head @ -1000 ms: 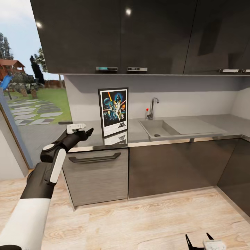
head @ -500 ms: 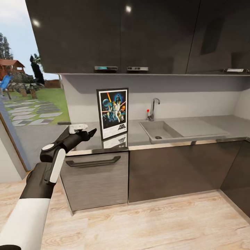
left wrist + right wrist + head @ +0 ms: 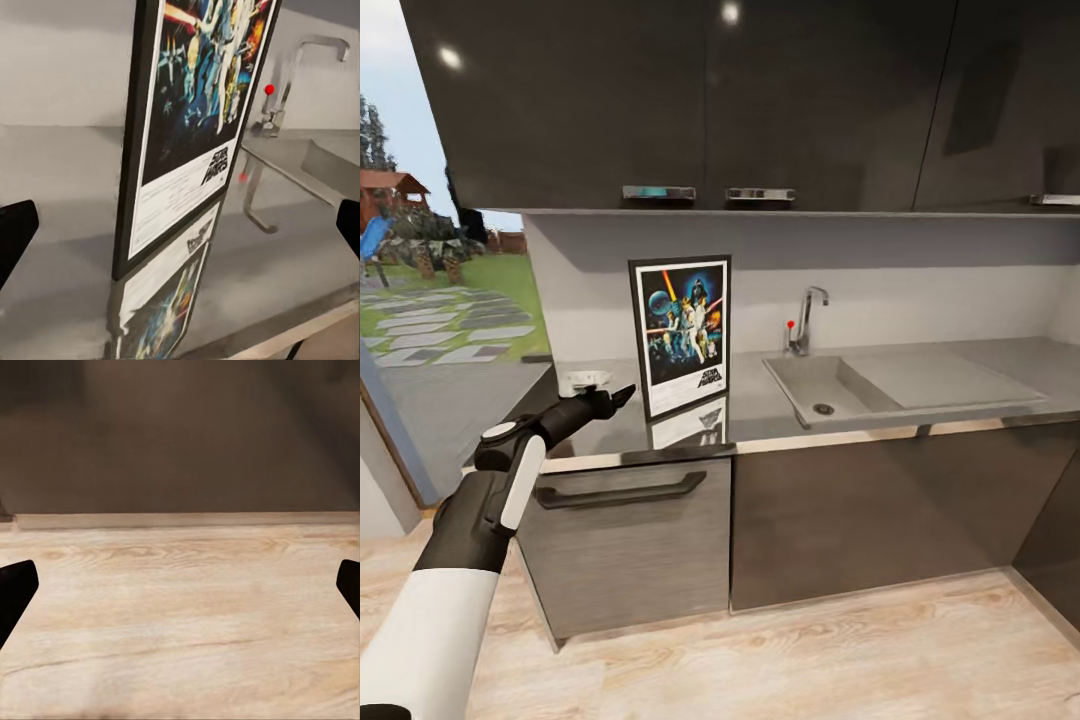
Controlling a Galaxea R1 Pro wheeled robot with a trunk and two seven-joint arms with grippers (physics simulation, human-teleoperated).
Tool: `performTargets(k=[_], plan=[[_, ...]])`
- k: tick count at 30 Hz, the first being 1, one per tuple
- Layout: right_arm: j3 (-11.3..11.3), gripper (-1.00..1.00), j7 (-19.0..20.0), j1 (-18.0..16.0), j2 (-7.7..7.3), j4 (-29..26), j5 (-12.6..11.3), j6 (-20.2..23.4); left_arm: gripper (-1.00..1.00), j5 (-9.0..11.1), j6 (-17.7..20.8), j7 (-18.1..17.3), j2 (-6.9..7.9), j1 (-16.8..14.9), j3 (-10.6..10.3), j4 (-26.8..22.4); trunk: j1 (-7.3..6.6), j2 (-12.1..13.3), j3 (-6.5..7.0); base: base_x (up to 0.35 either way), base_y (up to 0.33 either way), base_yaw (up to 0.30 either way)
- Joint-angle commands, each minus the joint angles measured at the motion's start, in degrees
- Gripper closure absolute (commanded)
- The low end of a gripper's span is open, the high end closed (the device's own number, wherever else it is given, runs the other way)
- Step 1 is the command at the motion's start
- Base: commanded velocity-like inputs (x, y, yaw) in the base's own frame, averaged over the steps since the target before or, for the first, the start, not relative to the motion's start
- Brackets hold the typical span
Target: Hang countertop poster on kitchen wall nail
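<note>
Left arm extended forward over the long glossy grey kitchen countertop, its black left gripper level, jaws apart, empty, just beside the upright black-framed Star Wars poster and not touching it. The poster stands on the countertop near the moulded sink and chrome tap; its top is cut off in the left wrist view. Right gripper: fingertips wide apart over pale wooden floor.
</note>
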Motion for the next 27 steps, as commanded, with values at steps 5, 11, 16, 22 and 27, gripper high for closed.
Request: performTargets(k=[5,11,16,22,27], plan=[[0.03,-1.0,-0.03,0.01,-0.02,0.71,-0.16,-0.13,-1.0,0.43,0.47,-0.22,0.79,-0.03,0.08,0.18,0.01,-0.03,-0.05,0.152,0.0,0.0],[0.03,-1.0,-0.03,0.01,0.01,0.89,-0.12,-0.16,-1.0,0.52,-0.24,-0.3,0.96,-0.03,0.08,2.82,0.01,-0.03,-0.05,0.242,0.0,0.0],[0.01,-1.0,-0.03,0.01,0.01,0.98,-0.08,-0.17,-1.0,0.59,-5.25,-0.81,0.99,-0.03,0.05,7.65,0.01,-0.03,-0.05,0.066,0.0,0.0],[-0.04,-1.0,-0.03,0.01,0.01,1.04,-0.08,-0.12,-1.0,0.48,-7.56,-3.06,0.99,-0.03,0.04,10.13,0.01,-0.03,-0.05,0.015,0.0,0.0],[-0.05,-1.0,-0.03,0.01,0.01,1.08,-0.02,-0.1,-1.0,0.45,-7.97,-3.64,1.0,-0.03,0.06,10.57,0.01,-0.03,-0.05,0.031,-0.016,0.0]])
